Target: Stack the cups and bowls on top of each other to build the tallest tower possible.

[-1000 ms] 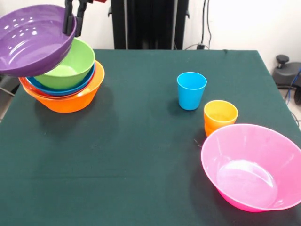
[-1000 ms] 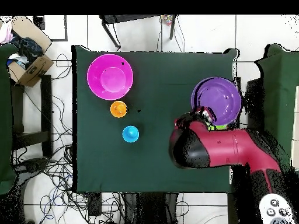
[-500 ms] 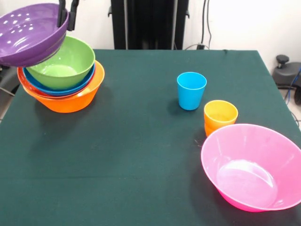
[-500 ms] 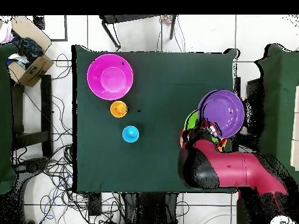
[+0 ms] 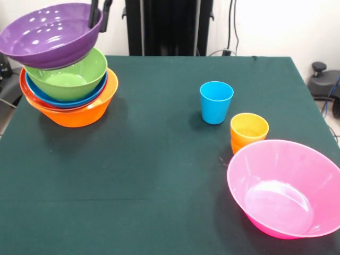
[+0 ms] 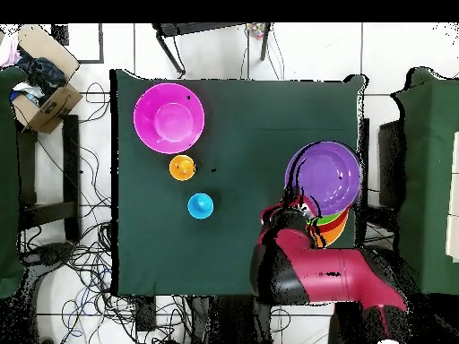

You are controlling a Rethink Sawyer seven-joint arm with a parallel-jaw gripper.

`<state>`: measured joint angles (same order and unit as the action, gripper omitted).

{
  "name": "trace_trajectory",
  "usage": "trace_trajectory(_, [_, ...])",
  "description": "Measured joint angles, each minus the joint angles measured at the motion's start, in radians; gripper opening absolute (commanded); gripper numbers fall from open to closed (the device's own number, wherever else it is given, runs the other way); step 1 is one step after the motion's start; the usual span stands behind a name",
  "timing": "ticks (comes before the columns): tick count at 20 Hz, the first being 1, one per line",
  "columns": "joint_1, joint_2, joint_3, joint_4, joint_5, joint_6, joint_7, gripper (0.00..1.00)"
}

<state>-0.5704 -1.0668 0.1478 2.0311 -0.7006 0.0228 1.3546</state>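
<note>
Pink bowl (image 5: 287,190) sits nearest the camera in the front view, empty, on the dark green bench (image 5: 159,175). Just behind it, the orange cups (image 5: 248,131), nested, close to the pink rim or touching it. Blue cup (image 5: 216,102) a little farther back, apart from both. None of these three has moved over the last second.

Far left corner: the tower (image 5: 69,98), big orange bowl at the base, a blue bowl and green bowl (image 5: 68,74) nested on top, a red-orange rim peeking out low on the left.

The change is the purple bowl (image 5: 50,34). A second ago it hung tilted and off to the tower's left; half a second ago it was swung further aside. Now it is back over the tower, nearly level, its underside at or just above the green bowl's rim; contact is hard to call from here. The overhead view agrees: the purple bowl (image 6: 323,177) covers most of the pile.

End effector (image 5: 101,11) grips the purple bowl by its far rim, pinched closed on the wall, only the fingertips showing at the top edge.

Meaning: the purple bowl looks lined up for placement, likely a short descent and release left. It is wider than the green bowl, so it would probably perch on that rim and could slide if off-centre. Pink bowl and cups are not yet stacked.
</note>
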Motion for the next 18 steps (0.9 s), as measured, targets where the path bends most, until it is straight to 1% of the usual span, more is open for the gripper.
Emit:
trace_trajectory(2, [0.026, 0.0, -0.025, 0.001, 0.0, -0.022, 0.002, 0.0])
trace_trajectory(7, [0.052, 0.002, -0.068, 0.004, 0.0, -0.07, 0.002, 0.0])
trace_trajectory(10, [0.052, 0.008, -0.085, 0.004, 0.0, -0.089, 0.002, 0.0])
trace_trajectory(18, [0.044, 0.055, -0.125, 0.008, 0.0, -0.172, 0.002, 0.0])
